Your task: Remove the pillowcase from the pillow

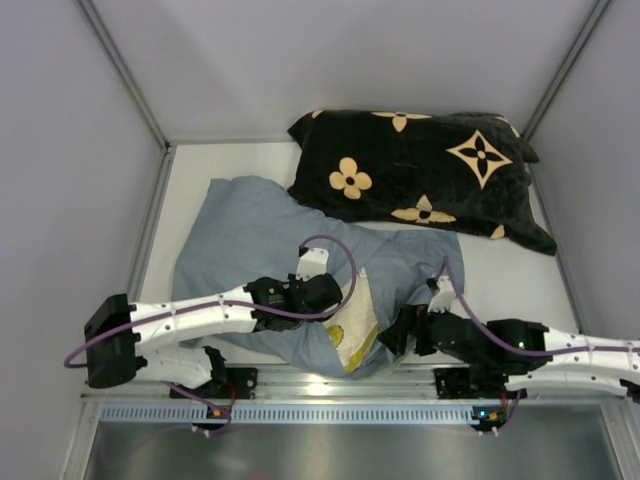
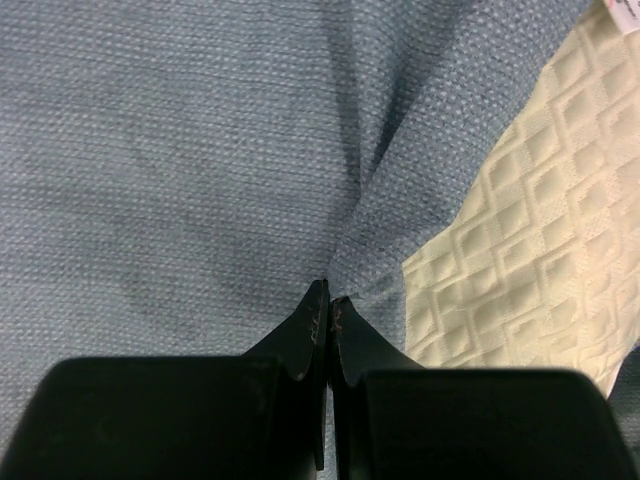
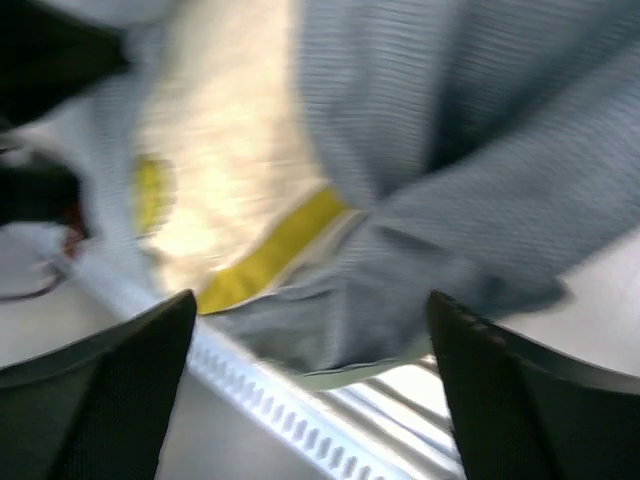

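Grey-blue cloth gathers into a ridge right at the tips of the left gripper (image 2: 328,295), whose jaws are pressed together on a fold of the pillowcase (image 2: 180,150). Just to the right of those tips the cream pillow (image 2: 520,260) lies bare, quilted in small diamonds, with the pillowcase's edge running along it. The right gripper (image 3: 310,305) is spread wide and holds nothing. Straight ahead of it lies the open end of the pillowcase with the pillow's yellow piping (image 3: 275,250) showing, though that view is blurred. Seen from above, the pillowcase covers most of the pillow beyond both grippers. A black cushion (image 1: 420,170) lies farther off on the table (image 1: 505,268).

The pillowcase looks thin, limp and light. It will likely bunch and stretch rather than slide off as one piece, so a pinch near its open edge seems best. The pillow looks soft and bulky and may drag along. The right gripper would do well to clamp the bare corner at the piping, where the edge is firmer.
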Motion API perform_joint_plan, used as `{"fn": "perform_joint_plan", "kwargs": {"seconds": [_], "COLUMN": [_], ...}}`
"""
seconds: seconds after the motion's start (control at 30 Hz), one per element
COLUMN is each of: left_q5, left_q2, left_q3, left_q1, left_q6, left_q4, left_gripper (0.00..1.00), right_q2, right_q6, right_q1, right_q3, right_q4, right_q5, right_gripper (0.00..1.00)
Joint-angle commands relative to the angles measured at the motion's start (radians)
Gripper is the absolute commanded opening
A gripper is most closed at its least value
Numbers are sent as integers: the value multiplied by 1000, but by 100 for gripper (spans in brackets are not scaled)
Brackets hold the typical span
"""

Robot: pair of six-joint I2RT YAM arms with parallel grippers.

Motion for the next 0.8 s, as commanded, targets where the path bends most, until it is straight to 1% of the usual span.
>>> {"fn": "perform_joint_plan", "kwargs": {"seconds": [0.0, 0.03, 0.07, 0.13, 0.17, 0.23, 0.27, 0.3, 0.37, 0.43, 0.47, 0.57, 0.63, 0.77], "left_q5": [18, 20, 20, 25, 29, 37, 38, 46, 48, 57, 60, 77, 83, 86], "left_q2": [16, 22, 26, 36, 36, 30, 22, 8, -9, -33, -43, -73, -84, -92], "left_q3": [0, 6, 22, 35, 43, 49, 48, 46, 37, 22, 17, -6, -18, -33], "left_q1": [5, 6, 6, 6, 6, 6, 6, 6, 6, 6, 6, 6, 6, 5], "left_q6": [56, 57, 62, 67, 71, 71, 70, 68, 64, 61, 54, 39, 36, 25], "left_q4": [111, 115, 115, 122, 124, 128, 127, 127, 127, 125, 124, 128, 130, 135], "left_gripper": [0, 0, 0, 0, 0, 0, 0, 0, 0, 0, 0, 0, 0, 0], "right_q2": [-49, -51, -39, -7, 45, 113, 192, 231, 332, 363, 362, 319, 299, 242], "right_q6": [-64, -62, -55, -51, -15, 33, 53, 80, 100, 119, 137, 175, 177, 165], "right_q1": [27, 27, 27, 28, 28, 27, 27, 25, 27, 27, 27, 28, 28, 27], "right_q3": [93, 76, 56, -6, -46, -91, -106, -125, -117, -120, -134, -244, -275, -312], "right_q4": [175, 221, 323, 448, 546, 653, 740, 784, 804, 781, 792, 899, 969, 1037], "right_q5": [-107, -127, -149, -213, -225, -267, -281, -291, -290, -267, -264, -262, -258, -229], "right_gripper": [97, 100, 99, 100, 99, 99, 99, 99, 100, 99, 98, 95, 95, 95]}}
